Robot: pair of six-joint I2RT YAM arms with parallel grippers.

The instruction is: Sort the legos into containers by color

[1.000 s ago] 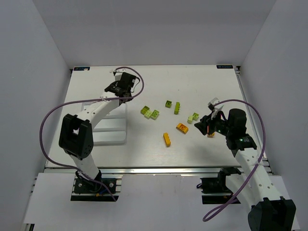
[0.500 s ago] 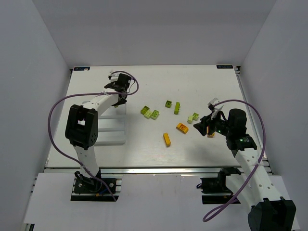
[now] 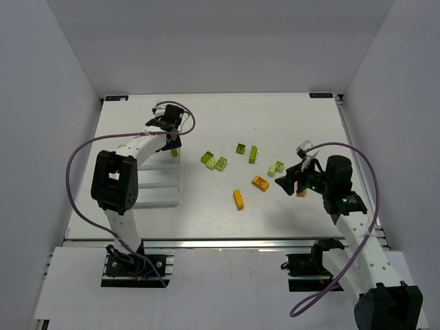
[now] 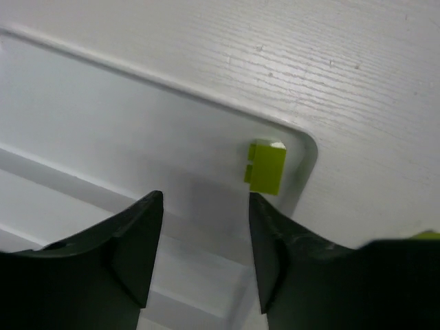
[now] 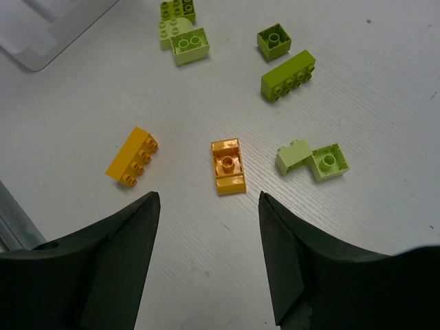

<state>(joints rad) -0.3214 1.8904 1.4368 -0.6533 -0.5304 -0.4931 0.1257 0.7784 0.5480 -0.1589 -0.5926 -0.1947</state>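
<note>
My left gripper [image 3: 170, 135] is open and empty over the far right corner of the white tray [image 3: 157, 196]. One lime green lego [image 4: 266, 166] lies in that corner, also seen from above [image 3: 175, 152]. The fingers [image 4: 141, 234] hover above the tray floor [image 4: 103, 117]. My right gripper [image 3: 285, 182] is open and empty above the table, just right of an upside-down orange lego [image 5: 228, 165]. A yellow-orange lego [image 5: 133, 156] lies to its left. Green legos lie beyond: a light green pair [image 5: 313, 159], a long one [image 5: 288, 75], a small one [image 5: 273, 41] and a cluster [image 5: 182, 31].
The loose legos sit mid-table between the arms [image 3: 240, 172]. A small orange piece [image 3: 301, 193] shows partly hidden under the right wrist. White walls enclose the table on three sides. The tray's corner shows in the right wrist view [image 5: 48, 27].
A lime green lego now lies in the tray's far right corner, where none showed before. The left wrist has turned a little. The right gripper has barely moved.
</note>
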